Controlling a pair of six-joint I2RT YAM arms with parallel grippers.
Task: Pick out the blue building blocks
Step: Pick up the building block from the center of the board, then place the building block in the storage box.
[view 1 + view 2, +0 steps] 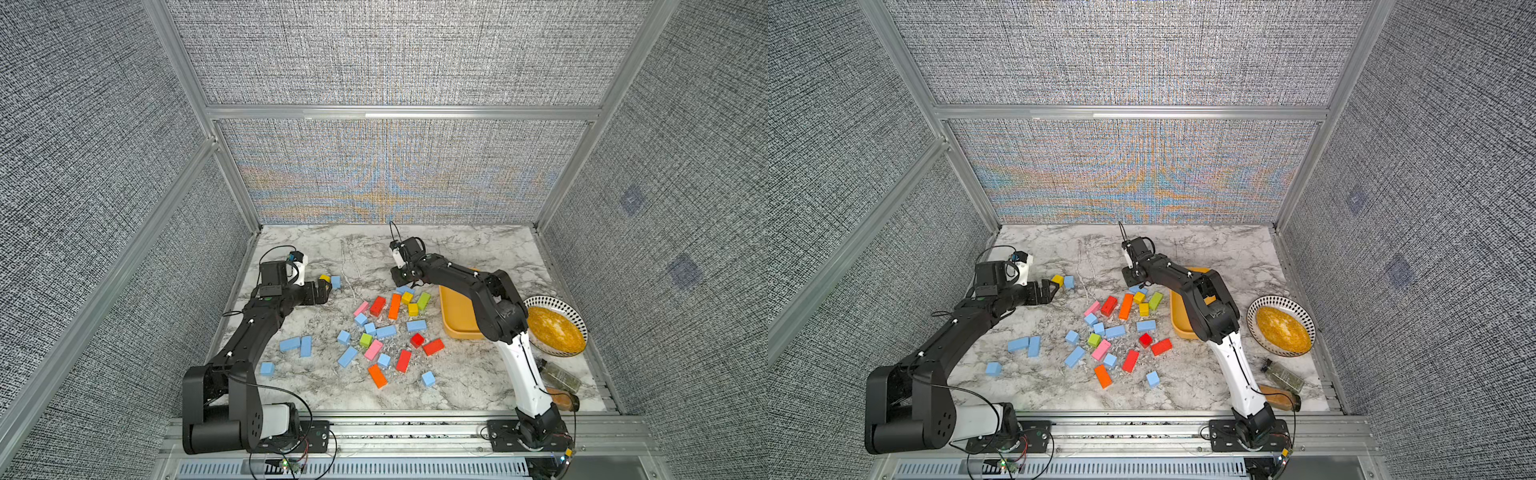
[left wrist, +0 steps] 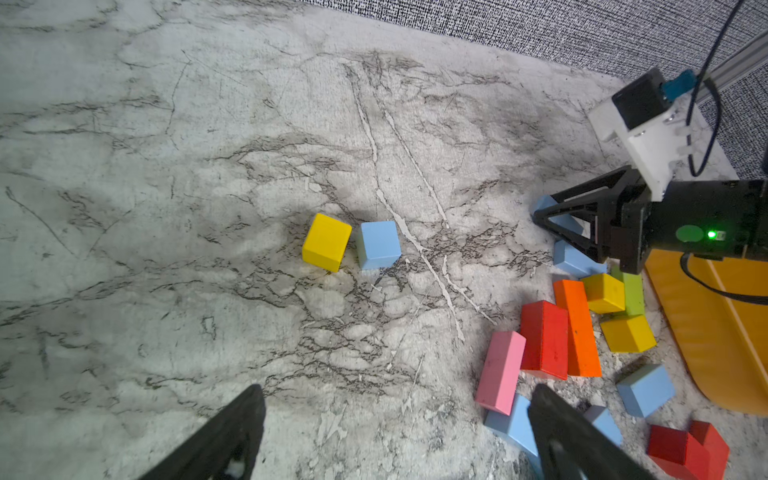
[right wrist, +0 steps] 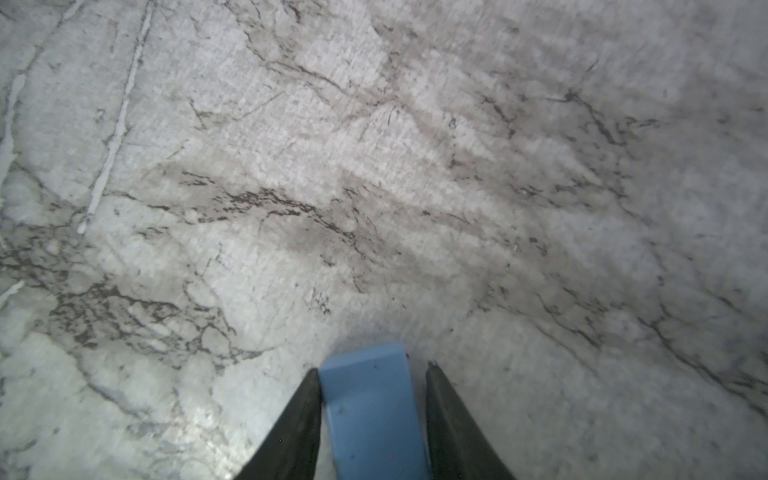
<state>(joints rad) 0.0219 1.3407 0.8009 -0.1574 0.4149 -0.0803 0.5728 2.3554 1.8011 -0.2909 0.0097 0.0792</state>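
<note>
Several light blue building blocks lie among the mixed pile in both top views, such as a pair [image 1: 297, 345] at the left and a cube [image 1: 428, 378] near the front. My right gripper [image 3: 371, 370] is low at the pile's far edge, shut on an oblong blue block [image 3: 370, 407]. One finger presses its side and a sliver of gap shows at the other tip. My left gripper [image 2: 397, 392] hangs open and empty, a short way from a blue cube [image 2: 378, 244] that sits beside a yellow cube [image 2: 326, 242].
Pink, red, orange, yellow and green blocks [image 1: 395, 306] are mixed in with the blue ones. An orange tray [image 1: 455, 311] lies under the right arm. A patterned bowl [image 1: 552, 300] and two bottles [image 1: 561, 378] stand at the right edge.
</note>
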